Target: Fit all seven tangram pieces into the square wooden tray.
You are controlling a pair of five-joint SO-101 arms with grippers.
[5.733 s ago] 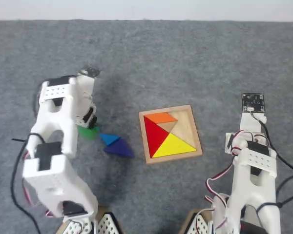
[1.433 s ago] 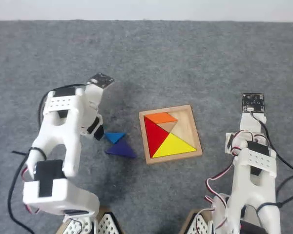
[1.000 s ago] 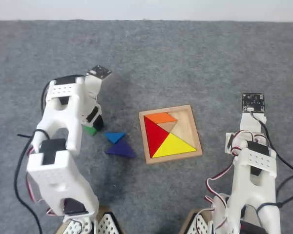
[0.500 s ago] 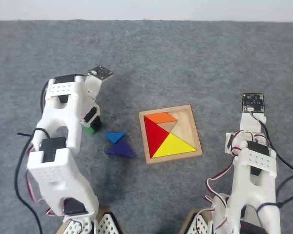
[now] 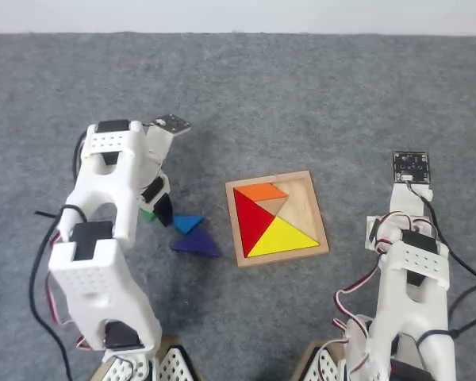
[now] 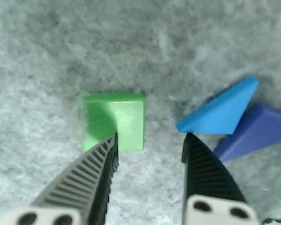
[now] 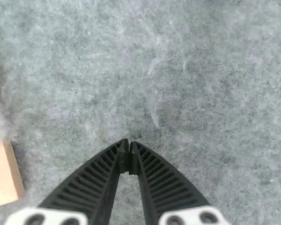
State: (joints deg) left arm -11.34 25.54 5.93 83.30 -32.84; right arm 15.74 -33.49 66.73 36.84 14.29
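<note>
The square wooden tray [image 5: 311, 208] lies mid-table and holds an orange piece [image 5: 262, 191], a red triangle [image 5: 250, 220] and a yellow triangle [image 5: 283, 236]. Left of it on the carpet lie a green square [image 6: 114, 119], a light blue triangle [image 6: 221, 110] and a dark blue triangle [image 6: 255, 132]. My left gripper [image 6: 150, 143] is open just over the carpet, one finger at the green square's edge and the other beside the light blue triangle. In the high view the green square [image 5: 147, 213] is mostly hidden under the left arm. My right gripper [image 7: 129, 157] is shut on nothing, over bare carpet right of the tray.
Grey carpet covers the table. A corner of the tray [image 7: 2, 180] shows beside the right gripper. The right arm [image 5: 408, 270] stands right of the tray. Open carpet lies behind the tray.
The left arm swung back and forth near the green square and now sits slightly right, its gripper low beside the square and the light blue triangle. The right arm has not moved.
</note>
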